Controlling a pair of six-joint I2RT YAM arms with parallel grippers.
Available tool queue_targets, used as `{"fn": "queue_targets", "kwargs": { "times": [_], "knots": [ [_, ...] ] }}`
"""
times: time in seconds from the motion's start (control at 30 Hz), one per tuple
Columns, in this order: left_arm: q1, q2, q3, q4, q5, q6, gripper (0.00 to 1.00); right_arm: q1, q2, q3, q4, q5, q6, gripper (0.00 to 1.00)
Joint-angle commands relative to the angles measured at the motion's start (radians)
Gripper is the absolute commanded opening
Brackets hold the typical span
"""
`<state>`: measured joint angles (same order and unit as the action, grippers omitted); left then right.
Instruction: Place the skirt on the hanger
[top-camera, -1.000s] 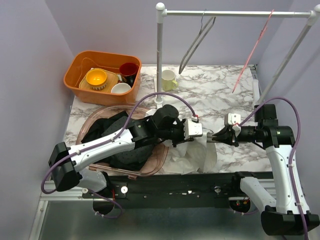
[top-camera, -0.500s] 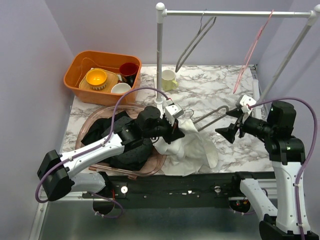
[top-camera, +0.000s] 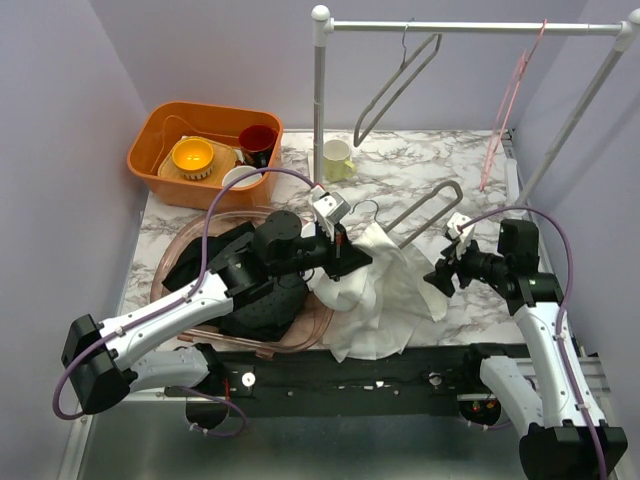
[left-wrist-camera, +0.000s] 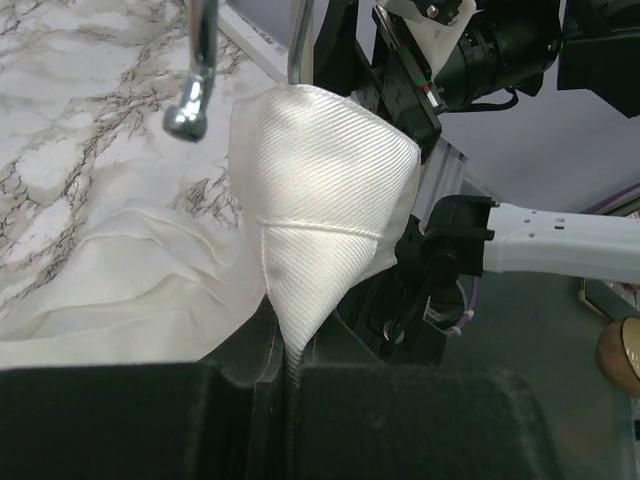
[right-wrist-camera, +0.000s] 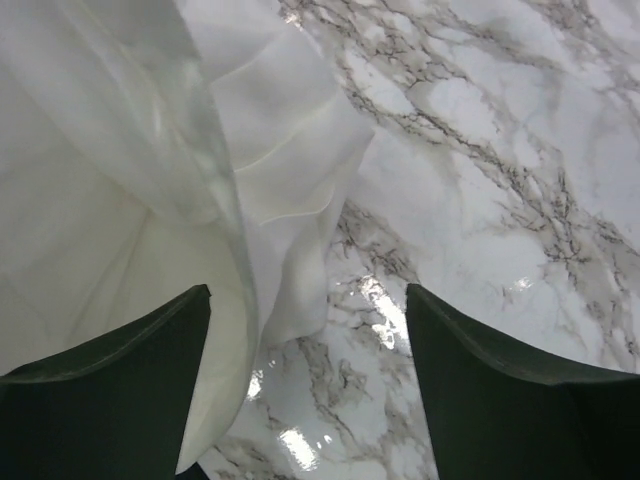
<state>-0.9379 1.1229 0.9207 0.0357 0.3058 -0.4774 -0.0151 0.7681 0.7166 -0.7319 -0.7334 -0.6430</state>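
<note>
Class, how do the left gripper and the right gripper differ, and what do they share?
The left gripper is shut, pinching the white skirt; the right gripper is open, holding nothing. The left gripper holds cloth raised; the right gripper is at the skirt's right edge. Both are near the skirt.

Left arm (top-camera: 190, 305) stretches diagonally from the near-left base to table centre, left gripper (top-camera: 347, 257) pinched shut on skirt (top-camera: 390, 295). Right arm (top-camera: 545, 330) rises at right, elbow bent, wrist aimed left. Right gripper (top-camera: 437, 277) jaws wide apart, holding nothing.
</note>
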Motion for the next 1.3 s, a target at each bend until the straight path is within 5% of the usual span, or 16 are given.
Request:
{"fn": "queue_targets", "kwargs": {
  "times": [0.0, 0.03, 0.07, 0.13, 0.17, 0.2, 0.37, 0.63, 0.97, 1.17, 1.27],
  "knots": [
    [0.002, -0.038, 0.0, 0.081, -0.025, -0.041, 0.0, -0.005, 0.028, 0.006, 0.097, -0.012, 0.043, 0.76],
    [0.002, -0.04, -0.002, 0.079, -0.03, -0.04, 0.0, -0.005, 0.036, 0.007, 0.083, -0.046, 0.045, 0.73],
    [0.002, -0.043, -0.002, 0.076, -0.034, -0.038, 0.0, -0.005, 0.037, 0.006, 0.078, -0.061, 0.052, 0.53],
    [0.004, -0.052, -0.002, 0.056, -0.042, -0.021, 0.0, -0.005, 0.037, 0.018, 0.065, -0.069, 0.068, 0.33],
    [0.004, -0.055, -0.005, 0.05, -0.046, -0.01, 0.0, -0.005, 0.033, 0.024, 0.066, -0.058, 0.1, 0.09],
    [0.004, -0.066, -0.008, 0.038, -0.045, 0.0, 0.0, -0.005, 0.028, 0.032, 0.069, -0.041, 0.12, 0.01],
    [0.004, -0.097, -0.017, -0.063, -0.053, 0.113, 0.0, -0.035, -0.018, 0.087, 0.158, 0.185, 0.333, 0.01],
    [0.007, -0.141, 0.001, -0.224, -0.005, 0.255, 0.0, -0.063, -0.033, 0.161, 0.218, 0.345, 0.437, 0.01],
    [0.007, -0.109, 0.081, -0.381, 0.064, 0.361, 0.0, -0.08, -0.001, 0.207, 0.278, 0.414, 0.465, 0.01],
    [0.007, -0.087, 0.147, -0.5, 0.073, 0.425, 0.0, -0.1, -0.003, 0.208, 0.29, 0.401, 0.476, 0.12],
    [0.007, -0.065, 0.177, -0.574, 0.05, 0.465, 0.0, -0.111, -0.003, 0.207, 0.292, 0.394, 0.474, 0.01]
  ]
}}
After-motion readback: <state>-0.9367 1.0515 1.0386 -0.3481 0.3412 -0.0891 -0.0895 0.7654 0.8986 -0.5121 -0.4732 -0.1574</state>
